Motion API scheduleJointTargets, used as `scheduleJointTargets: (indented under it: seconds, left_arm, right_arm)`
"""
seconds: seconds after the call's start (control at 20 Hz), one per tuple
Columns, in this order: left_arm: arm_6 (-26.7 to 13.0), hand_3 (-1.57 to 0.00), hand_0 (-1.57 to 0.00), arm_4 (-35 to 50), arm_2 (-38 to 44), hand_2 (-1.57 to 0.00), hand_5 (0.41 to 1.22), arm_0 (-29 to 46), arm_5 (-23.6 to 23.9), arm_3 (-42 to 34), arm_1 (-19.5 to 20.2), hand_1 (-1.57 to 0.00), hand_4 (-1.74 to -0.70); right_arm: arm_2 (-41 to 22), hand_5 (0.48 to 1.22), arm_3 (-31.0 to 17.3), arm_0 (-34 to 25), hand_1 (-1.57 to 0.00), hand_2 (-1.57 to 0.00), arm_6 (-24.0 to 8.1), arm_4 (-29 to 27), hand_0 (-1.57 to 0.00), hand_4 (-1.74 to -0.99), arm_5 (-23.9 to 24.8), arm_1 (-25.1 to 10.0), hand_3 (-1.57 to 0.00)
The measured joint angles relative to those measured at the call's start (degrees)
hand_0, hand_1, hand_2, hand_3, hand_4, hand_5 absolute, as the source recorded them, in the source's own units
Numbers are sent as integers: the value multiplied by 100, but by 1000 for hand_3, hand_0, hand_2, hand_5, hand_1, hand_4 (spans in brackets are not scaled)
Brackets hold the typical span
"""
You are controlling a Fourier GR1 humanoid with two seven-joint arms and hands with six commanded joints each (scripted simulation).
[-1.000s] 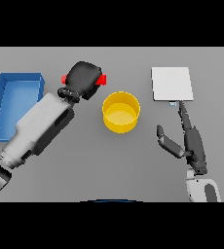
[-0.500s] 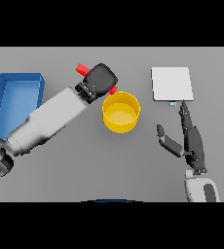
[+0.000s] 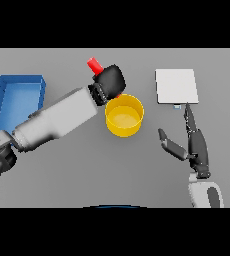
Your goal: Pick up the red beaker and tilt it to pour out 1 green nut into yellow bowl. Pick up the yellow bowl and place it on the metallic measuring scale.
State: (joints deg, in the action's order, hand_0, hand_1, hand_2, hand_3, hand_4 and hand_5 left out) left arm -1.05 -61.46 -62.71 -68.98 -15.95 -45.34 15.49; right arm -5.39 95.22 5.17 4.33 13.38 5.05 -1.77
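Note:
My left hand (image 3: pixel 110 82) is shut on the red beaker (image 3: pixel 94 65), of which one red end shows past the upper left of the hand and a bit of the other below it, at the bowl's rim. The hand hangs over the back left rim of the yellow bowl (image 3: pixel 124 116), which stands at the table's middle. I cannot make out a green nut in the bowl or the beaker. The metallic measuring scale (image 3: pixel 176 86), a flat pale square, lies to the bowl's right and farther back. My right hand (image 3: pixel 193 143) stands open in front of the scale, fingers pointing at it, thumb stretched left.
A blue tray (image 3: pixel 17 99) sits at the table's left edge, beside my left forearm.
My left arm has swung right with the beaker, from beside the blue tray to above the bowl's rim, and the beaker has turned in the hand. The right hand has stayed put.

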Motion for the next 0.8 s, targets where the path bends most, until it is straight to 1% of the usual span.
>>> scheduleJointTargets:
  seconds: [0.05,0.15,0.2,0.25,0.3,0.35,0.45,0.5,0.55,0.6,0.65,0.7,0.75,0.8]
  left_arm:
    - [-35,-1564,-1571,-73,-117,-1571,1221,-78,-56,59,-78,-1571,-1737]
    - [27,-1567,-1571,-176,-327,-1571,1221,-244,-172,284,-159,-1571,-1736]
    - [128,-1568,-1571,-205,-421,-1571,1221,-334,-211,356,-170,-1571,-1735]
    - [226,-1568,-1571,-247,-515,-1571,1221,-401,-153,377,-157,-1571,-1735]
    - [291,-1569,-1571,-304,-626,-1571,1221,-502,-144,489,-245,-1571,-1734]
    - [327,-1569,-1571,-349,-726,-1571,1221,-531,-103,596,-273,-1571,-1734]
    - [455,-1570,-1571,-427,-915,-1571,1221,-662,-30,671,-359,-1571,-1735]
    - [534,-1570,-1571,-480,-1021,-1571,1221,-698,85,732,-328,-1571,-1734]
    - [526,-1570,-1571,-520,-1103,-1571,1221,-732,67,723,-370,-1571,-1734]
    - [622,-1570,-1571,-537,-1152,-1571,1221,-850,103,742,-319,-1571,-1733]
    - [688,-1571,-1571,-510,-1158,-1571,1221,-984,44,779,-327,-1571,-1731]
    - [739,-1571,-1571,-458,-1136,-1571,1221,-1084,-6,751,-283,-1571,-1730]
    - [785,-1571,-1571,-381,-1070,-1571,1221,-1199,-7,743,-217,-1571,-1729]
    - [804,-1494,-1571,-330,-994,-1571,1221,-1373,45,753,-86,-1571,-1727]
  right_arm:
    - [-9,586,57,28,1,1,38,10,1,-1260,1,-8,1]
    - [-6,582,53,68,1,1,56,84,1,-1236,28,-62,1]
    - [-44,583,76,69,1,1,25,168,1,-1225,77,-42,1]
    - [-14,585,65,87,1,1,60,123,1,-1216,67,-50,1]
    - [22,589,68,3,1,1,-58,106,1,-1214,94,-52,1]
    - [-24,591,34,9,1,1,6,128,1,-1204,86,-13,1]
    - [-7,592,-10,-62,1,1,33,145,1,-1210,104,-32,1]
    - [-25,593,17,47,1,1,189,151,1,-1209,79,-52,1]
    - [-90,594,23,79,1,1,140,210,1,-1210,83,-9,1]
    - [-75,594,-29,41,1,1,107,240,1,-1207,103,-30,1]
    - [-101,592,-4,81,1,1,181,241,1,-1206,111,9,1]
    - [-133,592,75,93,1,1,124,298,1,-1206,143,22,1]
    - [-119,592,57,99,1,1,163,244,1,-1209,130,43,1]
    - [-105,592,47,-9,1,1,87,279,1,-1203,168,32,1]
